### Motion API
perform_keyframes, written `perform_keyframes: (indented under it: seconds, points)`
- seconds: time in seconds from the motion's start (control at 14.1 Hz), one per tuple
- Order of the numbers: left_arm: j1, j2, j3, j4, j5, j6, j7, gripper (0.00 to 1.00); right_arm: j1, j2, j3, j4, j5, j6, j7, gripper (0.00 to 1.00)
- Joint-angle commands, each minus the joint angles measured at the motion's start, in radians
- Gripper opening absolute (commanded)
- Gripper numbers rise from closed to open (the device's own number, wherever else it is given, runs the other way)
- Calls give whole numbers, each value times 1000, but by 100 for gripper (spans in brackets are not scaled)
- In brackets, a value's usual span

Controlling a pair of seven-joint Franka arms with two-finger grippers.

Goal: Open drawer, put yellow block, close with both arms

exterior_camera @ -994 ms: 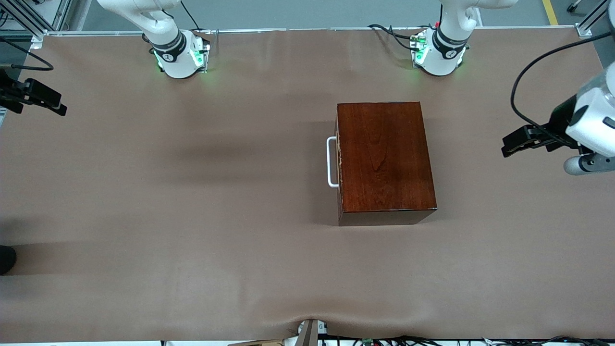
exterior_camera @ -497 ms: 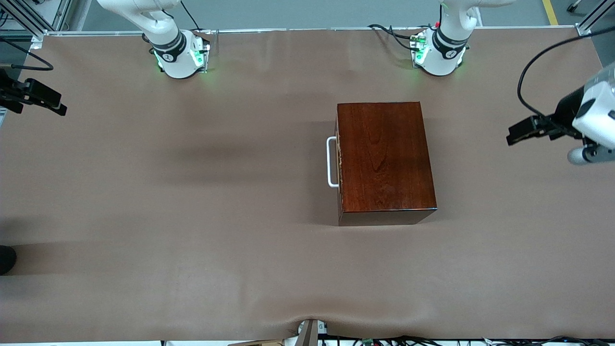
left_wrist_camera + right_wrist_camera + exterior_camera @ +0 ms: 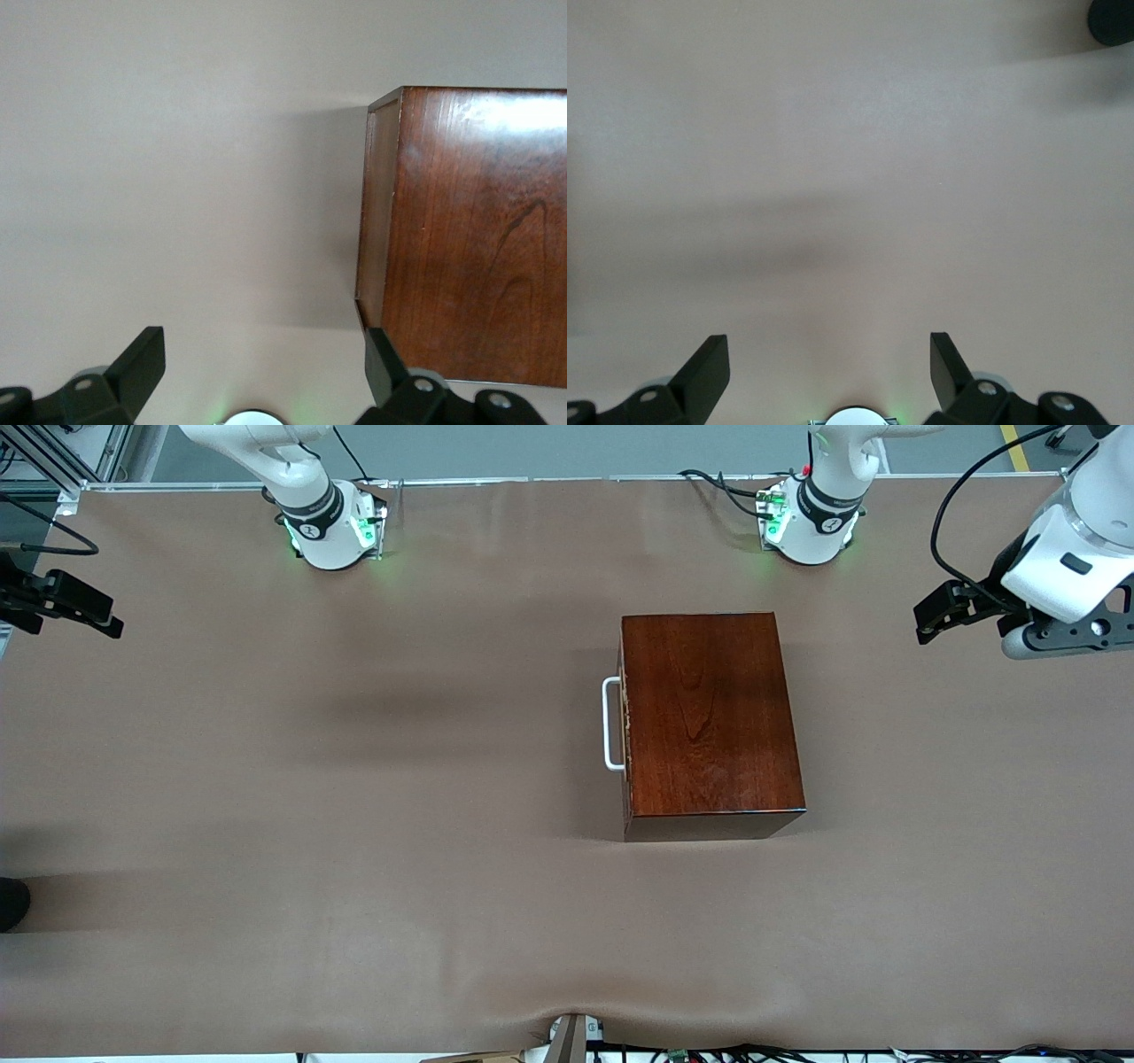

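The dark mahogany box (image 3: pixel 709 717) stands on the table toward the left arm's end. Its drawer is shut; only the white U-shaped handle (image 3: pixel 611 724) shows, facing the right arm's end. The yellow block is out of view. My left gripper (image 3: pixel 928 620) hangs open and empty over the table at the left arm's end, apart from the box. In the left wrist view the open left gripper (image 3: pixel 263 359) is over bare table beside a corner of the box (image 3: pixel 469 230). My right gripper (image 3: pixel 104 624) waits at the right arm's end, open and empty (image 3: pixel 828 363).
The brown table cover (image 3: pixel 354 779) lies flat around the box. A dark round object (image 3: pixel 11 903) sits at the table's edge at the right arm's end and also shows in the right wrist view (image 3: pixel 1112 18). The arm bases (image 3: pixel 332 522) stand along the table's farther edge.
My left gripper has moved away from the front camera, toward the bases' edge of the table, still open. The box and the right arm have not moved.
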Motion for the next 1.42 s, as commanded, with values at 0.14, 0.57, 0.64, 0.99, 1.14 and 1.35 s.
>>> perform_keyframes:
  seconds: [0.14,0.57,0.64,0.99,1.14,1.35]
  points:
    - [38,-35,-11,-32,18,40,59,100,-12,2,10,12,-7,-13,6,100]
    - [43,-76,-8,-50,16,52,121,100,-12,2,10,14,-7,-13,6,100]
    - [56,-87,-8,-56,15,52,137,100,-12,2,10,14,-7,-13,6,100]
    - [60,-64,-8,3,5,35,139,100,-9,1,10,14,-7,-13,6,100]
    - [57,-46,-8,27,5,22,137,100,-17,2,10,12,-7,-14,6,100]
    - [60,-38,-8,37,1,12,139,100,-15,1,10,12,-7,-14,6,100]
